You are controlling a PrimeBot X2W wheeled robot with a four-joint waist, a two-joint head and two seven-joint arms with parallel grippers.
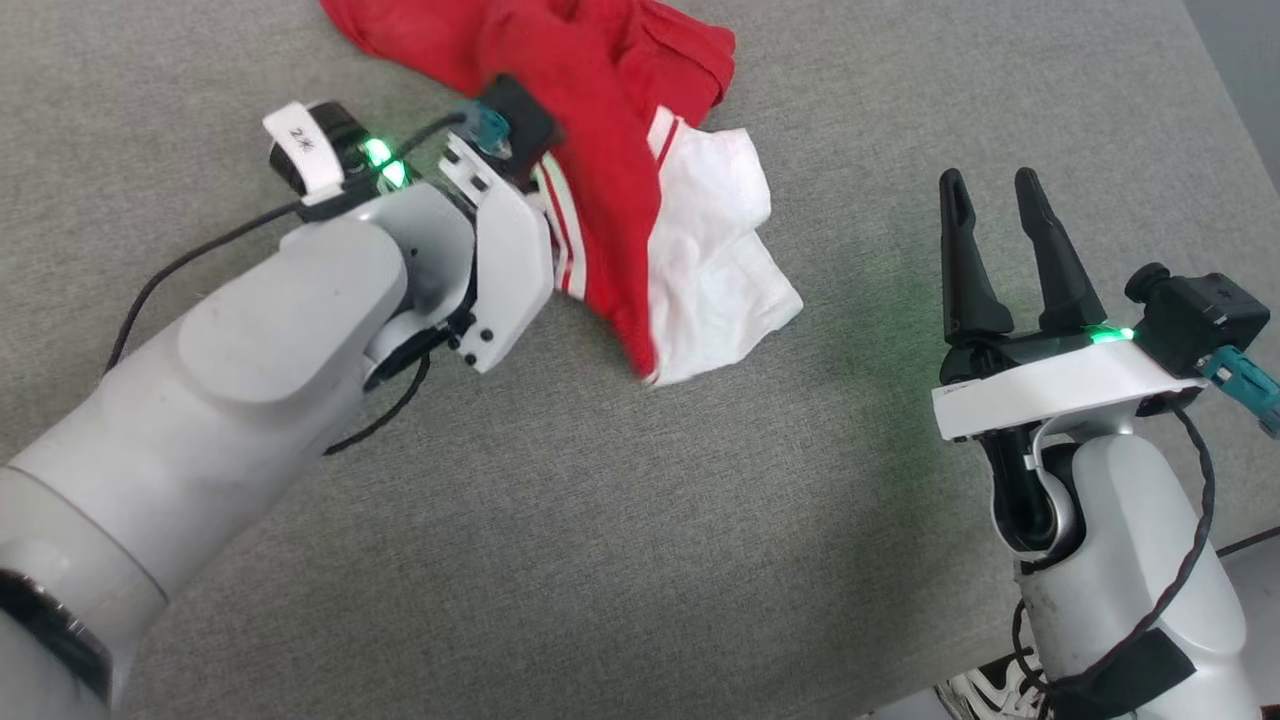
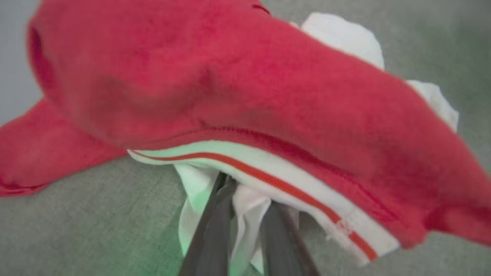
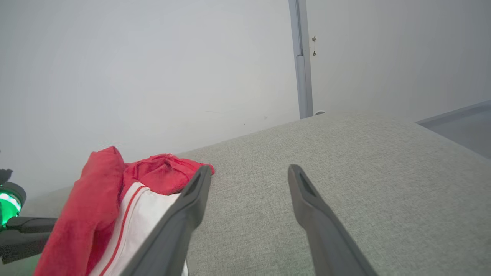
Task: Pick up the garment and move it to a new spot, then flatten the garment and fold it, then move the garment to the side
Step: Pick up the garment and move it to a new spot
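Observation:
The garment (image 1: pixel 600 120), red with a white sleeve end (image 1: pixel 715 270) and thin red-and-white stripe bands, is bunched at the upper middle of the grey table. Its lower part hangs lifted and draped over my left hand (image 1: pixel 500 250). In the left wrist view my left gripper (image 2: pixel 249 203) is shut on the garment (image 2: pixel 238 84), with white cloth pinched between the two dark fingers (image 2: pixel 213 234) and their tips hidden under the striped hem. Off to the right, my right gripper (image 1: pixel 995 195) stands open and holds nothing, well apart from the garment (image 3: pixel 99 191).
A grey fabric tabletop (image 1: pixel 620 500) spreads around the garment, with bare room in the middle and to the right. Its edge runs along the right side (image 1: pixel 1225 110). A shoe (image 1: pixel 985 695) shows below the table's near edge. A pale wall and grey post (image 3: pixel 303 76) stand beyond.

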